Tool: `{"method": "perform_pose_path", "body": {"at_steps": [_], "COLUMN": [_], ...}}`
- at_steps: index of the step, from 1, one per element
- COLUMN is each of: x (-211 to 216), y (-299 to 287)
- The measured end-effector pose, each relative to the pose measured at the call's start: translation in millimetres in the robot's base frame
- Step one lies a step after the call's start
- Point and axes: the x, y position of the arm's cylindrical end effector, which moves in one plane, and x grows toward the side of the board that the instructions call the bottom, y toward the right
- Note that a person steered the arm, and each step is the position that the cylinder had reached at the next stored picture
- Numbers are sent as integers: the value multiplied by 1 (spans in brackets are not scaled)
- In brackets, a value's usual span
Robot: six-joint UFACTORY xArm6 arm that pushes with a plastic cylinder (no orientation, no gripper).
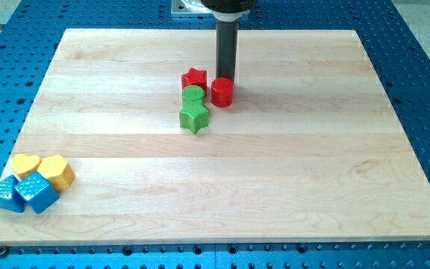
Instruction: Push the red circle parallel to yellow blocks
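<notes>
Eight blocks sit on the wooden board [275, 187], and my tip [225, 79] stands against the top edge of the red circle [222, 92].

My tip is a bare rod holding nothing. Just left of it lies the red star [194, 78], with the green circle [192, 95] and green star [194, 116] below that. Far toward the view's bottom left cluster the yellow heart [25, 164], yellow hexagon [57, 171] and two blue blocks [21, 193].

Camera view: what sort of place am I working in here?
Likely a robotics lab bench: a wooden board lies on a blue perforated mounting table, with small coloured blocks like the red circle just below my tip.
</notes>
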Motion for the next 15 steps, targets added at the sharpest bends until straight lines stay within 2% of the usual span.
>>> {"method": "perform_pose_path", "body": {"at_steps": [2, 3, 4, 8, 9, 10, 11, 13, 14, 15], "x": [47, 98, 116, 136, 128, 85, 46, 32, 62, 111], "y": [32, 86, 89, 89, 84, 77, 47, -1, -34, -39]}}
